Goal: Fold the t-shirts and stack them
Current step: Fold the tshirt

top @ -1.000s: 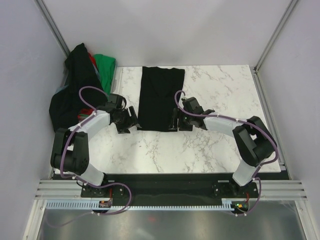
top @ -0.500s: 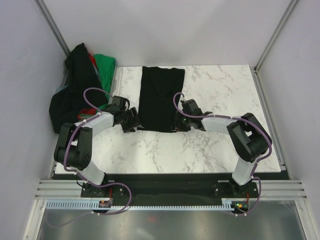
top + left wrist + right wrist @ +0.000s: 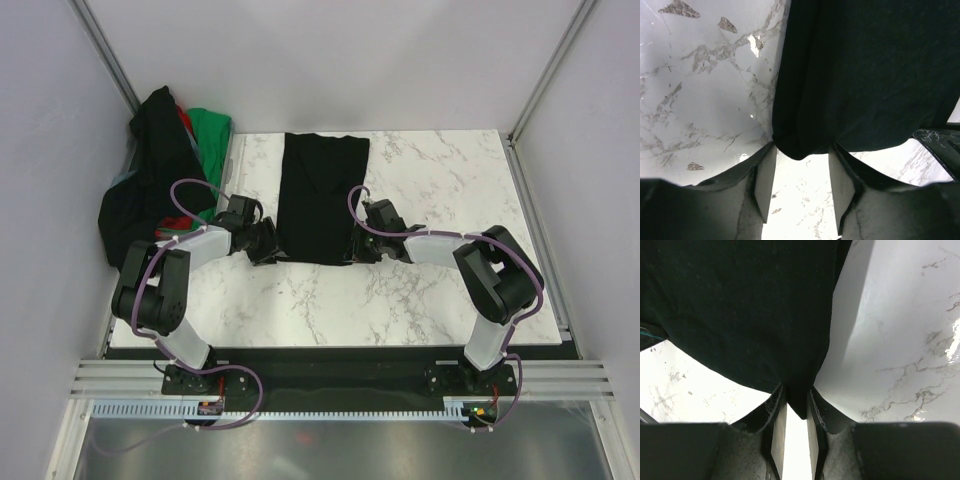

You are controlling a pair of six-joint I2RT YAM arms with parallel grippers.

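- Black t-shirt (image 3: 322,195) is pinched at its lower-right corner by the right pincer (image 3: 796,412).
- Left pincer (image 3: 801,185) is spread around the lower-left corner, to be closed before lifting.

Left pincer (image 3: 800,162) is partly open; right pincer (image 3: 797,405) pinches nearly closed.

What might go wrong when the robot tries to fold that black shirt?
1. Only the corner tip of the black t-shirt sits between the open left hand's fingers, so it may slip out when they close.
2. The right hand pinches just a small corner too; if one side slips, the fold would likely go crooked.
3. The shirt pile lies close to the left arm, which might snag it.
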